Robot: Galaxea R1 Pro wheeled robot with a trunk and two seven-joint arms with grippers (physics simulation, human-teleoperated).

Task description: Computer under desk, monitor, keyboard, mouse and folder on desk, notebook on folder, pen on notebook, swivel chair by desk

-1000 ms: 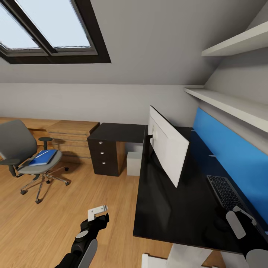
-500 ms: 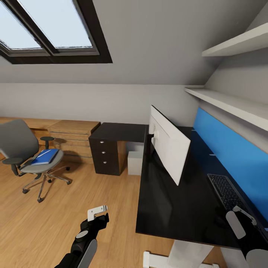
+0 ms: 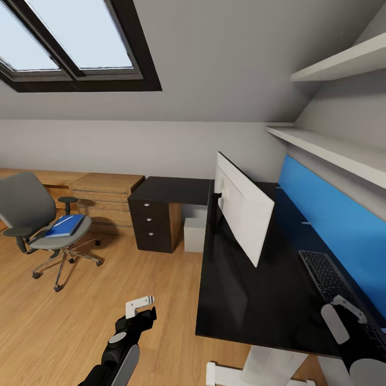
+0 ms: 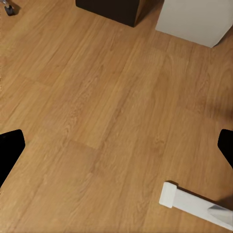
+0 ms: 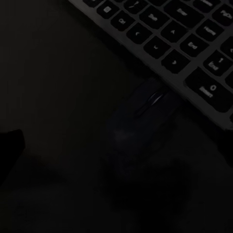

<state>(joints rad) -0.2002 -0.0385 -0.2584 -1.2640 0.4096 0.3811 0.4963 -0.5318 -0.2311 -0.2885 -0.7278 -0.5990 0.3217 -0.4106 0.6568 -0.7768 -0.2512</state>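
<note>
Our right hand (image 3: 343, 316) hovers over the black table (image 3: 252, 300), above the mouse (image 5: 141, 116) lying just beside the keyboard (image 3: 327, 276); we cannot tell its grip. Our left hand (image 3: 140, 304) hangs released over the floor (image 4: 97, 121). The monitor (image 3: 241, 206) stands on the table; the folder (image 3: 63, 225) lies on the chair (image 3: 37, 220), well apart.

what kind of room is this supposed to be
Probably a home office corner in an attic room: a black desk carries a monitor and keyboard, a swivel chair stands on the wood floor, and a skylight sits in the sloped ceiling.
</note>
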